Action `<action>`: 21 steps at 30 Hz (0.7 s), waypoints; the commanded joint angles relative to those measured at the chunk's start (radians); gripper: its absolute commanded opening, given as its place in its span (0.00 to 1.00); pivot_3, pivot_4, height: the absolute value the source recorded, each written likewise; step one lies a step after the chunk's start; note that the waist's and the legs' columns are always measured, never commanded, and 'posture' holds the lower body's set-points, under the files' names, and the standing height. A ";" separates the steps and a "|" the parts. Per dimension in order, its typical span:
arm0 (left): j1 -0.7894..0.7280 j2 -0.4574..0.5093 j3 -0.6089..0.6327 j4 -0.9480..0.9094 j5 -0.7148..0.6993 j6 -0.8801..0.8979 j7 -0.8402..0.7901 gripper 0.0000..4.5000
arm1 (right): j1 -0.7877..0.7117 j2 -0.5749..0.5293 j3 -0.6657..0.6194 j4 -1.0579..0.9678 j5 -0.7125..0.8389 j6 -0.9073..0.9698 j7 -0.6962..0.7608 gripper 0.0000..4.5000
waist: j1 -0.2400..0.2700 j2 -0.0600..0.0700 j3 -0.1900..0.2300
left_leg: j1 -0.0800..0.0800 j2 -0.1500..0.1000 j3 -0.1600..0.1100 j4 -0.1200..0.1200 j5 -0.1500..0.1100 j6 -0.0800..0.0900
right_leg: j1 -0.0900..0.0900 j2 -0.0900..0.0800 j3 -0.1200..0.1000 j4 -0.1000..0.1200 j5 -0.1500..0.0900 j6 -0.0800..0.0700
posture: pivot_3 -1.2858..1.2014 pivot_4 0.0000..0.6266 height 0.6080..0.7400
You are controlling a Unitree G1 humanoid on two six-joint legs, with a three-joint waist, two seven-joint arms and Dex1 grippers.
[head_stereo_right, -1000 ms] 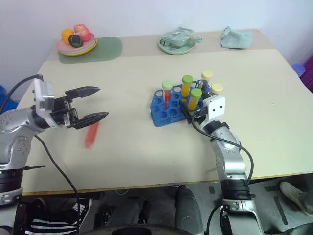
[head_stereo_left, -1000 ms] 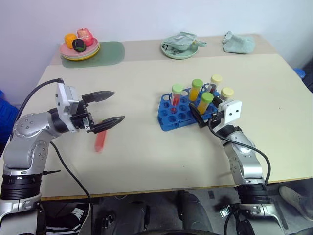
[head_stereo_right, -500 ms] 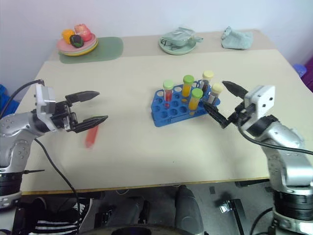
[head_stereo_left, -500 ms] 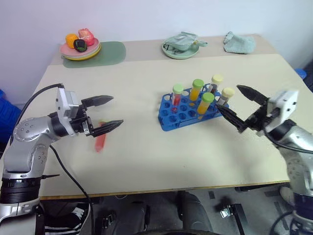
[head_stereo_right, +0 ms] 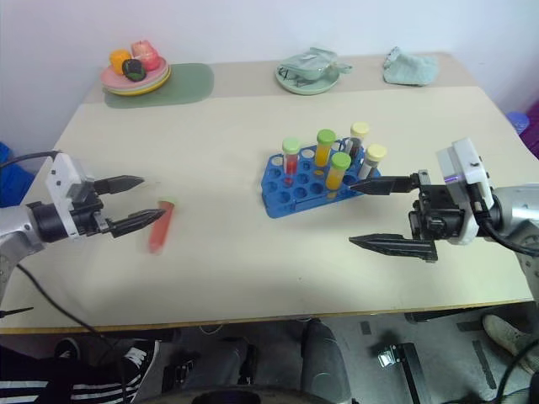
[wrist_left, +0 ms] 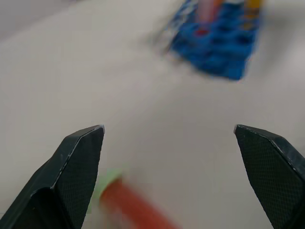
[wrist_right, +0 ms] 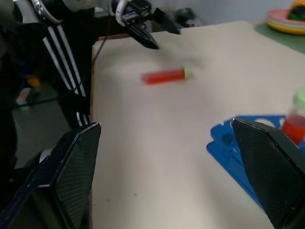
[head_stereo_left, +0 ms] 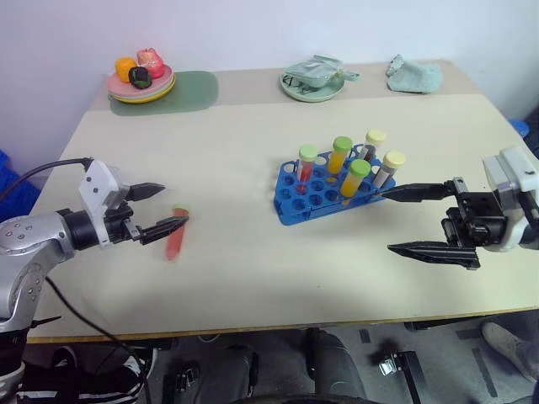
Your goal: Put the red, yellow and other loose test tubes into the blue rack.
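My left gripper (head_stereo_left: 157, 209) hangs spread and empty, the red tube (head_stereo_left: 175, 243) lying just at its 4 o'clock; my right gripper (head_stereo_left: 408, 220) gapes empty at the rack's (head_stereo_left: 312, 198) 4 o'clock. A careless closing could nudge the tube into rolling away.

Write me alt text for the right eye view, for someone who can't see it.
A red tube lies loose on a beige table, just ahead of the open left hand. Five capped tubes stand in a blue rack mid-table, the open right hand beside it.
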 commanded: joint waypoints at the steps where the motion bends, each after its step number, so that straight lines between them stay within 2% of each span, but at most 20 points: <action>1: -0.085 0.025 0.048 -0.080 -0.048 0.200 0.145 1.00 | -0.041 0.037 0.023 0.011 -0.030 -0.039 0.007 0.99 | 0.008 0.000 0.000 | 0.000 0.000 0.000 0.000 0.000 0.000 | 0.000 0.000 0.000 0.000 0.000 0.000 | 0.52 0.24 1.00; 5: -0.247 -0.014 0.018 -0.109 -0.093 0.496 0.332 1.00 | -0.052 0.076 0.040 -0.004 -0.045 -0.049 -0.002 0.99 | 0.012 -0.001 0.000 | 0.000 -0.001 -0.002 0.001 0.001 -0.001 | 0.000 0.000 -0.001 0.001 0.000 0.000 | 0.52 0.24 1.00; 9: -0.378 -0.103 0.018 -0.120 -0.105 0.789 0.453 1.00 | -0.061 0.080 0.033 -0.015 -0.029 -0.023 -0.018 0.99 | 0.008 -0.001 0.000 | 0.000 -0.001 -0.002 0.000 0.001 -0.002 | -0.001 -0.001 -0.001 0.001 0.000 0.000 | 0.52 0.24 1.00; 11: -0.425 -0.083 -0.028 -0.105 -0.090 0.877 0.475 1.00 | -0.049 0.082 0.028 -0.027 -0.024 -0.014 -0.024 0.99 | 0.006 -0.001 0.000 | 0.000 -0.001 -0.002 0.000 0.001 -0.002 | -0.001 0.000 -0.001 0.001 0.000 0.000 | 0.52 0.24 1.00; 13: -0.465 -0.082 -0.040 -0.048 -0.101 0.911 0.507 1.00 | -0.038 0.086 0.026 -0.037 -0.029 -0.018 -0.027 0.99 | 0.006 -0.001 0.000 | -0.001 -0.001 -0.002 0.000 0.001 -0.003 | -0.002 0.000 -0.001 0.001 0.000 0.000 | 0.52 0.24 1.00; 18: -0.576 0.074 -0.169 0.239 -0.354 0.918 0.609 1.00 | -0.030 0.094 0.023 -0.049 -0.020 -0.007 -0.047 0.99 | 0.006 -0.001 0.000 | -0.001 -0.001 -0.002 0.000 0.001 -0.003 | -0.002 0.000 0.000 0.002 0.000 0.000 | 0.52 0.24 1.00; 21: -0.642 0.133 -0.242 0.376 -0.531 0.918 0.700 1.00 | -0.022 0.092 0.022 -0.053 -0.021 -0.003 -0.047 0.99 | 0.009 -0.001 0.000 | -0.001 -0.002 -0.003 0.000 0.001 -0.003 | -0.002 -0.001 0.000 0.002 0.000 0.000 | 0.52 0.24 1.00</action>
